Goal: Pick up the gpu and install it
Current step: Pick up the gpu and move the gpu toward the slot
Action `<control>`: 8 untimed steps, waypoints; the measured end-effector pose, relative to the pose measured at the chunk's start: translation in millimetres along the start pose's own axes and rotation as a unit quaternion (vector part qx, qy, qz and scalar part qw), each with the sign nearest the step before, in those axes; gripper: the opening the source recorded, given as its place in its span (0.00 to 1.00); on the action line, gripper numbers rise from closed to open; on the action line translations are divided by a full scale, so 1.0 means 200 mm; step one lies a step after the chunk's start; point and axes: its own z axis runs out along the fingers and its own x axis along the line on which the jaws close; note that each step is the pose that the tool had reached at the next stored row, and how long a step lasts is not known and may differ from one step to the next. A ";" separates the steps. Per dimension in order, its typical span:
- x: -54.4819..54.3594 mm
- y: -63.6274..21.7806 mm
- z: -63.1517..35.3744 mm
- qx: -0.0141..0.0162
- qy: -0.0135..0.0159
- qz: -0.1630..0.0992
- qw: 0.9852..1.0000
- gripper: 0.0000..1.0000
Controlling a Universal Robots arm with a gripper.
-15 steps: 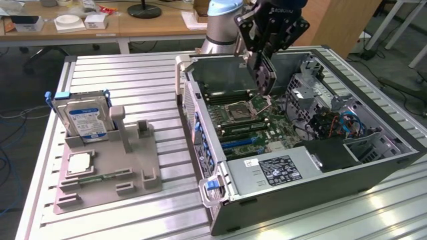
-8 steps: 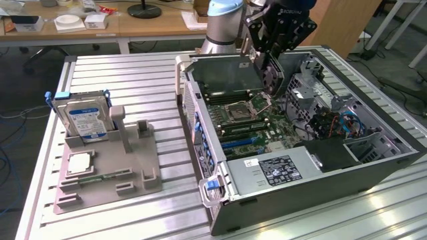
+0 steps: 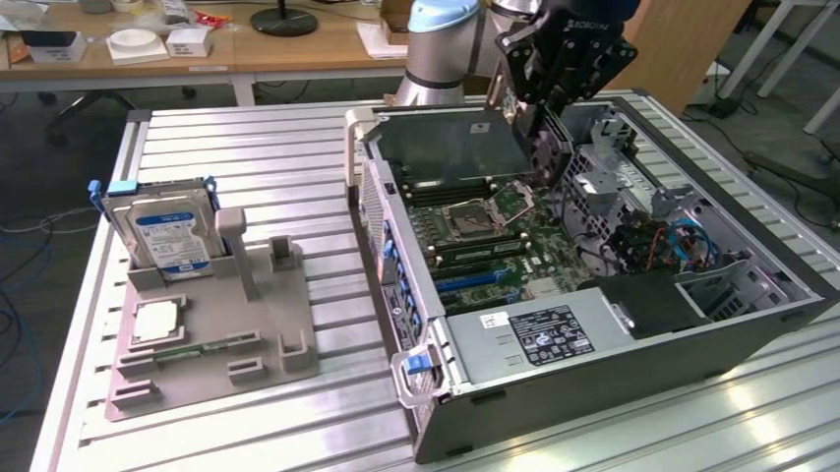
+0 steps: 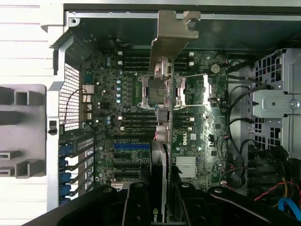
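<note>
Above the open grey metal computer case [image 3: 591, 383], the jaws pinch the thin black rectangular gpu [image 3: 453, 147] on edge. Risk: misalignment with the green motherboard [image 4: 197, 141] slot could jam its connector or strike components.

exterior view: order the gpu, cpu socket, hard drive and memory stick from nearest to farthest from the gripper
1. gpu: held in the gripper, above the open case.
2. cpu socket: inside the case, below the card.
3. hard drive: upright in the grey holder, at the exterior view's left.
4. memory stick: lying flat in the same holder, nearer the camera.
</note>
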 end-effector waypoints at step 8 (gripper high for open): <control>-0.06 0.000 0.008 0.000 0.000 0.000 1.000 0.27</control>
